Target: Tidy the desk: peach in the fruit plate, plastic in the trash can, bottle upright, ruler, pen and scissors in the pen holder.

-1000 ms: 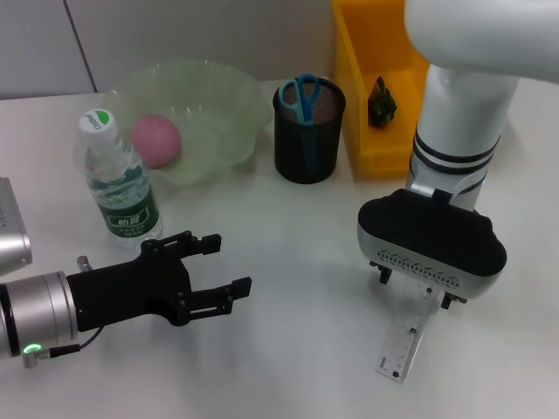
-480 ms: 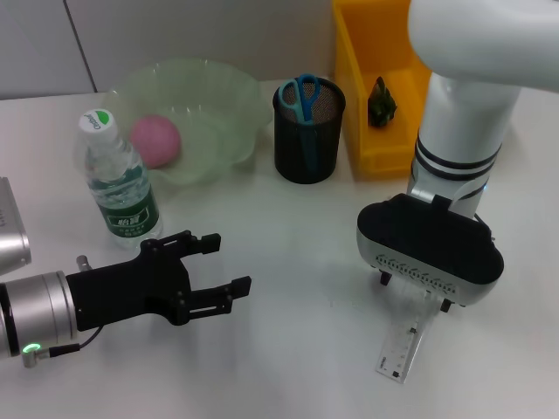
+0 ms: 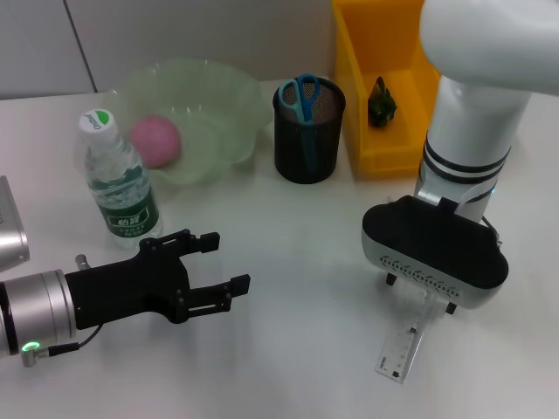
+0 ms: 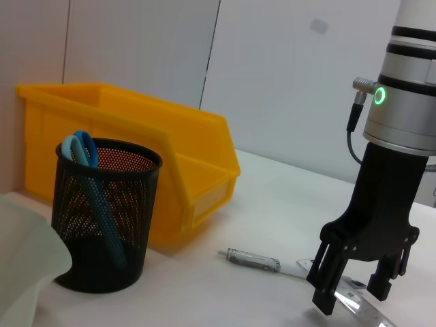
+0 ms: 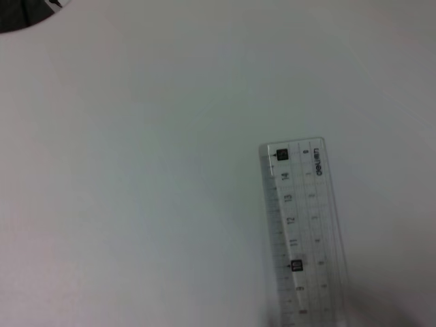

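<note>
White bench is carrying everything, with a pale wall running behind it. Standing near the middle is the black mesh pen holder, with the blue-handled scissors already sitting in it. To the holder's left, the green fruit plate is holding the pink peach, and the bottle is standing upright just in front of that plate. To the holder's right, the yellow bin is holding a dark scrap of plastic.

Well in front of the holder and to its right, the right pincer is hanging with fingers apart over the far end of the clear ruler, which is lying flat on the bench. From the head view the wrist housing is hiding all but the tips of those fingers; the left wrist view is showing them more fully, open, along with a pen lying between the ruler and the yellow bin. The right wrist view is showing just the ruler's numbered end.

The left pincer is hovering open in front of the bottle, holding nothing.
</note>
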Controlling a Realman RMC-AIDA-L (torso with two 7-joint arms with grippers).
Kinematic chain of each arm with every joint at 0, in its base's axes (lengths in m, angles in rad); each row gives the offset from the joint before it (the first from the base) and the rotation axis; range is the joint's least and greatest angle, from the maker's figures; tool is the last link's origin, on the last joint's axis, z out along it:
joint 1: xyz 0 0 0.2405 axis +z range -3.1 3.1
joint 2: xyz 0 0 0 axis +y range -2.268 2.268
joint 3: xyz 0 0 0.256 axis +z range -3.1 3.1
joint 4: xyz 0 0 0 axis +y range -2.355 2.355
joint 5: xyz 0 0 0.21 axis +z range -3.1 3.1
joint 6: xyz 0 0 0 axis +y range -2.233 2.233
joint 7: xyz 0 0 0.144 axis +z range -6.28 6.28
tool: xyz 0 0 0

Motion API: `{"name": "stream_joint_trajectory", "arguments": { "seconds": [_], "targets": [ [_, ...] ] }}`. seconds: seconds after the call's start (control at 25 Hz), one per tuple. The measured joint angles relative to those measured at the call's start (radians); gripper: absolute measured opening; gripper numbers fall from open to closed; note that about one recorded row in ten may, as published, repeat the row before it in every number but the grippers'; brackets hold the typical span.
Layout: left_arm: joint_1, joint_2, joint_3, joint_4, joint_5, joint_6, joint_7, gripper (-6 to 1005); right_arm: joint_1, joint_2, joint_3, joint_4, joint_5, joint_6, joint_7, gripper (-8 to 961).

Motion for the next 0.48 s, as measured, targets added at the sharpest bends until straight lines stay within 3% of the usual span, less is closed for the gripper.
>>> {"name": "stream_joint_trajectory", "arguments": {
  "seconds": [0.48],
  "targets": [
    [0.001, 0.000, -0.002, 0.000, 0.000, -0.007, -0.001, 815, -0.022, -0.003, -0.003, -0.030, -0.002, -0.013, 0.009, 817]
  ]
}}
